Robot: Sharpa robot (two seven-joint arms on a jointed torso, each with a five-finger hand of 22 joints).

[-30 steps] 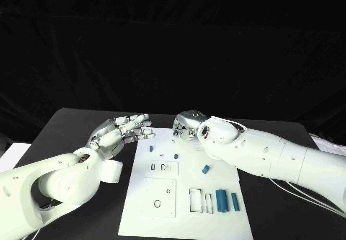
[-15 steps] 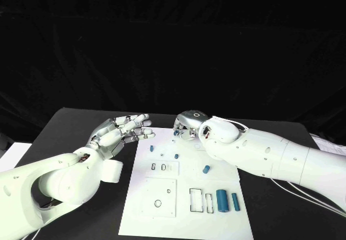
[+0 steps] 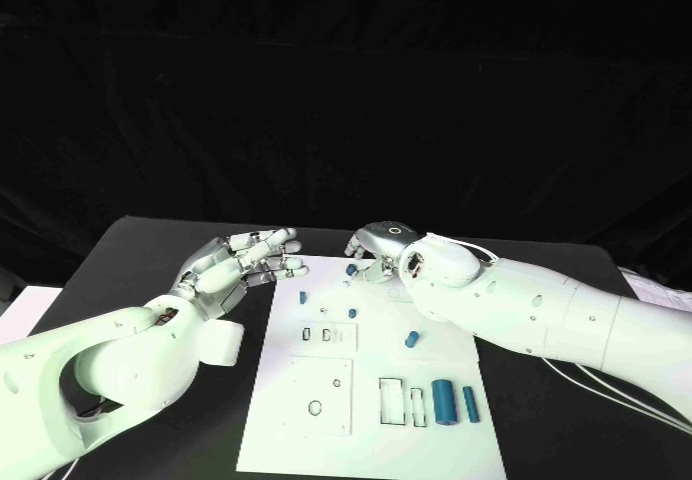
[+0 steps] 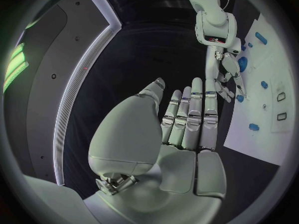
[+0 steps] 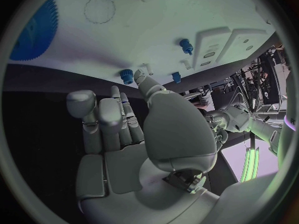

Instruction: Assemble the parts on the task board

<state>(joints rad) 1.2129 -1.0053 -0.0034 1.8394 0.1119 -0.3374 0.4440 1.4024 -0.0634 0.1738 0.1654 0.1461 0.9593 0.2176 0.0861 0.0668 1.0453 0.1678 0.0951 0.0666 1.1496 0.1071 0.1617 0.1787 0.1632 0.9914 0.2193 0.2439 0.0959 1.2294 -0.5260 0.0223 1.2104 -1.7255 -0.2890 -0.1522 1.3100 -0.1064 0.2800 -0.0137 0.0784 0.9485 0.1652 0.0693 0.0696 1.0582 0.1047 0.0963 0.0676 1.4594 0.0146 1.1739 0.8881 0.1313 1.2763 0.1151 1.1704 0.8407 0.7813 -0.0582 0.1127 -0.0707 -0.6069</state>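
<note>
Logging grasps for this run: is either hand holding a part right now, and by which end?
Neither. The left hand hovers with its fingers spread and empty; the right hand is over the board's far end, its fingers bare in the wrist view.

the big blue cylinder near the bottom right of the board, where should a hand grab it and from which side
The large blue cylinder lies flat on the task board, long axis running near to far, with a thinner blue cylinder close on its right. Probably best pinched across its middle from above: the curved sides are exposed, and the right hand is nearer.
</note>
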